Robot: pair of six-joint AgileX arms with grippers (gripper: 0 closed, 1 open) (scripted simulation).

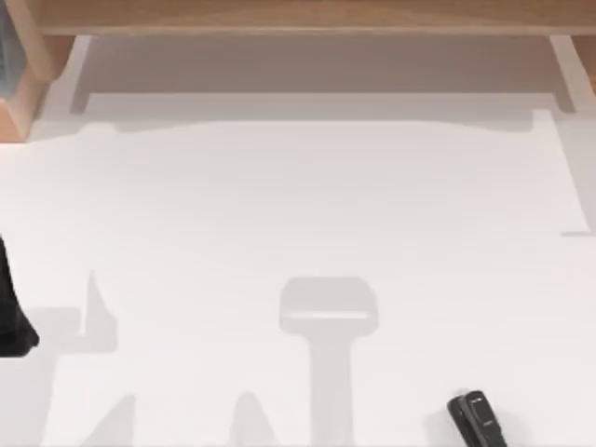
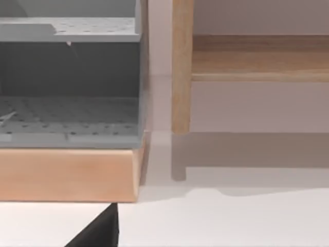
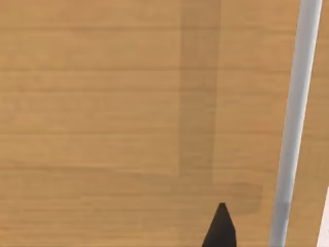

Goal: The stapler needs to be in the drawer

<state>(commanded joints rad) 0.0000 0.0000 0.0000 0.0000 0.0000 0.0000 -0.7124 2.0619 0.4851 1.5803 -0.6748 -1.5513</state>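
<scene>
Black stapler [image 1: 479, 419] lies alone at the near right of the white surface [image 1: 298, 205], untouched. Your left arm [image 1: 11, 307] sits parked at the left edge. Whether either end effector is open, I cannot tell. The right wrist view faces a wooden panel with a grey handle bar [image 3: 295, 123], so I'd judge the drawer [image 1: 307, 17], at the far edge, comes first: square up, grip mid-bar, pull straight.

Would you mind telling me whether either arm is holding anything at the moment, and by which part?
Nothing is held. The small black elongated stapler lies alone on the white table near the front right, with no gripper at it.
</scene>
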